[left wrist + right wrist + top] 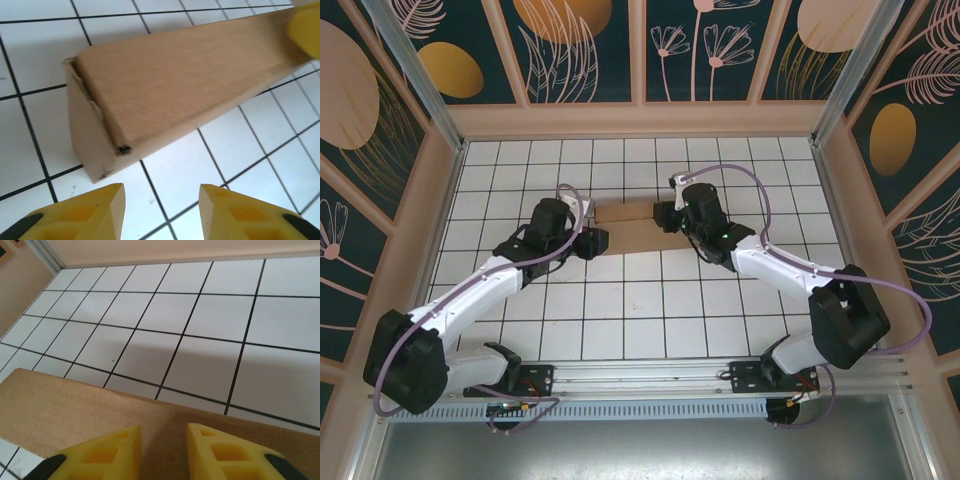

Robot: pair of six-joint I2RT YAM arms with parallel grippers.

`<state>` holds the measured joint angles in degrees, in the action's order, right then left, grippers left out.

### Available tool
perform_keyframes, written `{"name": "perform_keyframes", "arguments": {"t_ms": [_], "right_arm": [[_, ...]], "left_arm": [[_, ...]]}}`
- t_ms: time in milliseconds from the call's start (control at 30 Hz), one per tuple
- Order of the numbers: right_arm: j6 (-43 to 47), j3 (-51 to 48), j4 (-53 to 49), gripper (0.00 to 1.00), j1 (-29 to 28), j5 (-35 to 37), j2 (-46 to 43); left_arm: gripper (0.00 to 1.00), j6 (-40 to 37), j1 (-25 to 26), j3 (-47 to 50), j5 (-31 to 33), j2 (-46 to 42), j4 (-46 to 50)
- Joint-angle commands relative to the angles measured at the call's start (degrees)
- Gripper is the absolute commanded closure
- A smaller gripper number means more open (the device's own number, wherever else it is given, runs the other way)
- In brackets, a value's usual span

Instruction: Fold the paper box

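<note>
On the white tiled bench (620, 320), the left tool (162, 192) stands apart and empty, just short of one end of the paper box (175, 85); the right tool (164, 432), fingers likewise apart, hangs over the brown top face; the folded box lies flat mid-bench, between both arms.

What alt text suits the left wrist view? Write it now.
A folded brown paper box lies on the white gridded table, one end toward the camera. The left gripper hangs just short of it, yellow fingers apart, holding nothing.

White gridded table (620, 320) (floral walls (590, 50)).
</note>
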<state>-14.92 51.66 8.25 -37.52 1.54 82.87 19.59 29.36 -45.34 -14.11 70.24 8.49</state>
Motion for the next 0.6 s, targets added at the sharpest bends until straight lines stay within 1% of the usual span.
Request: {"name": "perform_keyframes", "arguments": {"t_ms": [0,33,100,200,300,433,567], "right_arm": [[-1.4,-3.2,-6.2,0.70,-0.6,1.5,3.2],[-1.4,-3.3,-6.1,0.70,-0.6,1.5,3.0],[-1.5,-3.3,-6.1,0.71,-0.6,1.6,2.8],[-2.0,-3.6,-5.9,0.70,-0.6,1.3,2.7],[-2.4,-4.1,-5.4,0.71,-0.6,0.9,2.7],[-2.7,-4.3,-5.1,0.71,-0.6,0.8,2.9],[-2.9,-4.2,-5.1,0.71,-0.6,0.3,2.8]], "left_arm": [[0.57,0.7,-1.1,-3.8,-4.1,-2.0,4.3],[0.57,2.0,-2.3,-4.8,-4.2,-2.3,4.6],[0.56,4.8,-5.2,-6.3,-6.6,-2.5,3.9],[0.50,9.6,-8.8,-6.0,-7.2,-2.3,0.4],[0.49,11.5,-9.4,-5.2,-7.2,0.3,-2.7],[0.49,15.3,-9.4,-1.8,-10.7,4.3,-9.6],[0.51,16.9,-9.4,1.7,-10.2,6.6,-13.4]]}}
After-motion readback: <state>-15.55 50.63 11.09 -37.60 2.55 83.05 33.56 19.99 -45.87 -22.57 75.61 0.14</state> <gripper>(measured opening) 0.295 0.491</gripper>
